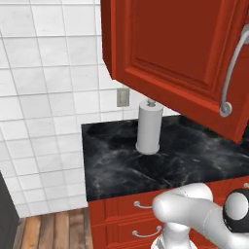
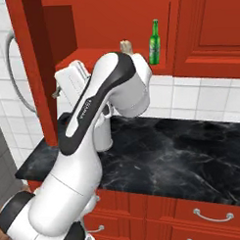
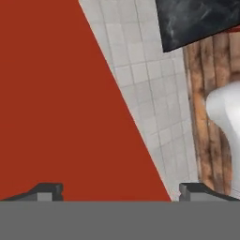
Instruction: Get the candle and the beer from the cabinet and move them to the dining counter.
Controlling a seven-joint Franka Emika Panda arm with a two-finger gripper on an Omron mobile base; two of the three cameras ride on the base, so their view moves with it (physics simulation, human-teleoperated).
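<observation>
The cabinet (image 2: 113, 24) stands open above the counter. On its shelf the beer (image 2: 154, 41), a slim green bottle, stands upright at the right. Left of it the candle (image 2: 125, 45) peeks over my arm, which hides most of it. My gripper (image 3: 124, 192) is open with nothing between its widely spread fingertips. It is close to the red face of the swung-out cabinet door (image 3: 61, 103). In the right base view the gripper (image 2: 62, 87) sits left of the shelf, by the door (image 2: 34, 71), well apart from both objects. The dining counter is out of view.
A narrow black marble counter (image 2: 182, 154) runs along the white tiled wall, with a paper towel roll (image 1: 148, 127) standing on it. The open door (image 1: 180, 53) with its curved silver handle (image 1: 232, 73) juts out over the counter. Red drawers (image 2: 208, 214) sit below.
</observation>
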